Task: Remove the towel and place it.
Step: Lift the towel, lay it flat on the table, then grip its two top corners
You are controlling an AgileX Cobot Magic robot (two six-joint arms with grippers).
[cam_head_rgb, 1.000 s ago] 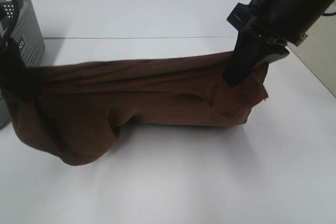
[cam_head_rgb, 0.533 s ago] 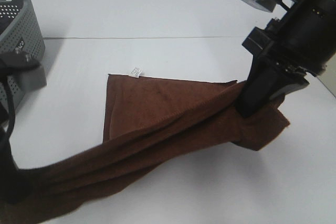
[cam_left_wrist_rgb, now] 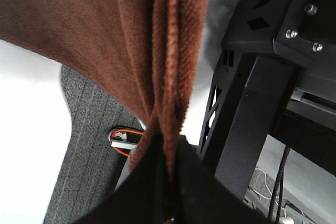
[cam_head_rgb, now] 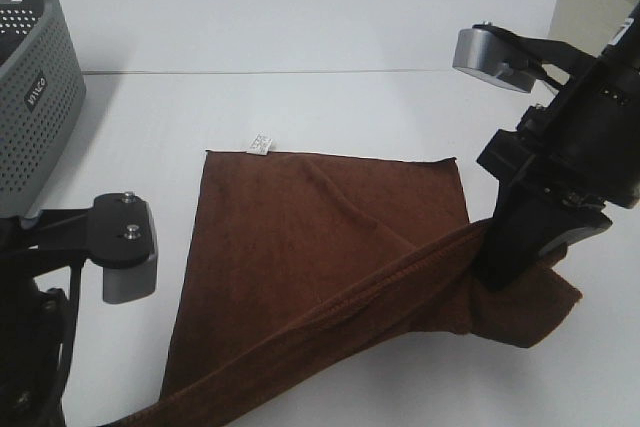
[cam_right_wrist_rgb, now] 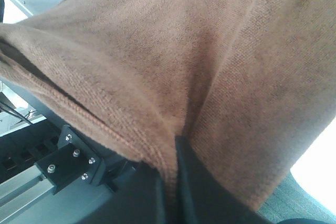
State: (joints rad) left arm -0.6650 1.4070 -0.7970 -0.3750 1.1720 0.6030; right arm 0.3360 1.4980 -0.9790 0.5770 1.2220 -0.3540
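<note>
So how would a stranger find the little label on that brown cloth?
On the white table a large dark brown terry towel is partly spread. At its far corner, on the side of the grey perforated plastic basket, sits a small white fabric tag, the only pale patch along the towel's brown edge.

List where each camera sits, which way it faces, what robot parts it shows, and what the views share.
Exterior high: mounted high, looking down at the table, grey basket and towel; shows the left arm, right arm and right gripper.
Left wrist: on the left arm, looking along the left gripper, shut on towel folds.
Right wrist: on the right arm, looking along its gripper, shut on towel.
Shared: all three show the brown towel.
</note>
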